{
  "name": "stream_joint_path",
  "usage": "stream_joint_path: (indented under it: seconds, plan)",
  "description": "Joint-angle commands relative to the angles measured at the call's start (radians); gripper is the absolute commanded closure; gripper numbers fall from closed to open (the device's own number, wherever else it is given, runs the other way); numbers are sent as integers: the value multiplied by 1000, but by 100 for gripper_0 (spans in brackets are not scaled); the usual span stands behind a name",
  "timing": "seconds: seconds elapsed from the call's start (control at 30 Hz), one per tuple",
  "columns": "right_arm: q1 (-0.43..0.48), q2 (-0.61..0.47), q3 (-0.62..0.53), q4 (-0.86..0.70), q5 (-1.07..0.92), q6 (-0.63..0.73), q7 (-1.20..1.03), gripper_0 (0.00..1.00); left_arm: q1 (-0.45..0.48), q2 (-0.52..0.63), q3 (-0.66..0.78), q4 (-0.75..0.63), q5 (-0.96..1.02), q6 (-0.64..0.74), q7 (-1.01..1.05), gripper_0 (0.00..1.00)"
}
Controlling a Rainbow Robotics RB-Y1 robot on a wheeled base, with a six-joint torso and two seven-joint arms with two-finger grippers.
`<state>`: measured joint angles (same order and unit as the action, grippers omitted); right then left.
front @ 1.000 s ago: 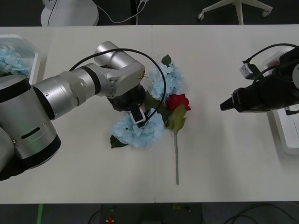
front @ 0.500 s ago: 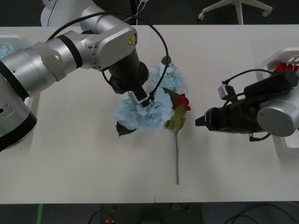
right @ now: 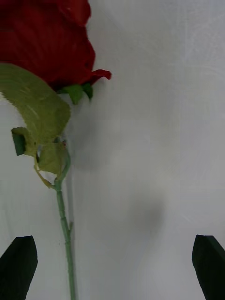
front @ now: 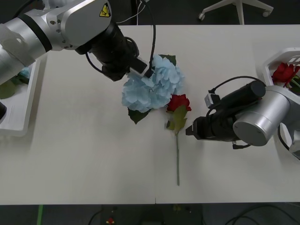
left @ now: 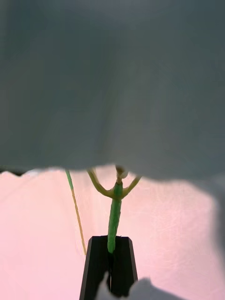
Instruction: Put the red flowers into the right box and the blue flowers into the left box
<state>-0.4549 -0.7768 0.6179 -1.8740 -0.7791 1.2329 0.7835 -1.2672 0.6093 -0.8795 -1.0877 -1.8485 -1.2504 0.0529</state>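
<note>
My left gripper (front: 148, 73) is shut on the green stem (left: 114, 225) of a blue flower (front: 141, 95), which hangs above the table. In the left wrist view the black fingers (left: 98, 267) pinch that stem. Another blue flower (front: 168, 75) lies just behind it. A red flower (front: 178, 102) lies on the table, its long stem (front: 177, 159) pointing toward the near edge. My right gripper (front: 188, 131) is open, low and just right of that stem; the rose head (right: 47, 37) and stem (right: 65, 234) lie ahead of it, off to one side.
The right box (front: 271, 65) at the table's right edge holds red flowers (front: 283, 72). The left box (front: 18, 126) at the left edge holds a blue flower (front: 26, 72) and leaves. A white stand base and chair legs sit beyond the table.
My left arm has raised the blue flower off the table and carried it toward the far side. My right arm has moved left, closing in on the red flower's stem.
</note>
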Motion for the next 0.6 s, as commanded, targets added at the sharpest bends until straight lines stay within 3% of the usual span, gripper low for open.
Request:
stream_joint_path:
  seconds: [0.03,0.27,0.6]
  plan:
    - [-79,90,14,24,44,37,-15,4,9,70,142,-4,45,19,157,100]
    - [-146,159,126,104,155,39,-122,4,127,171,353,-43,-61,34,329,100]
    - [-209,275,181,248,235,57,-164,4,180,432,427,-6,-120,-76,634,100]
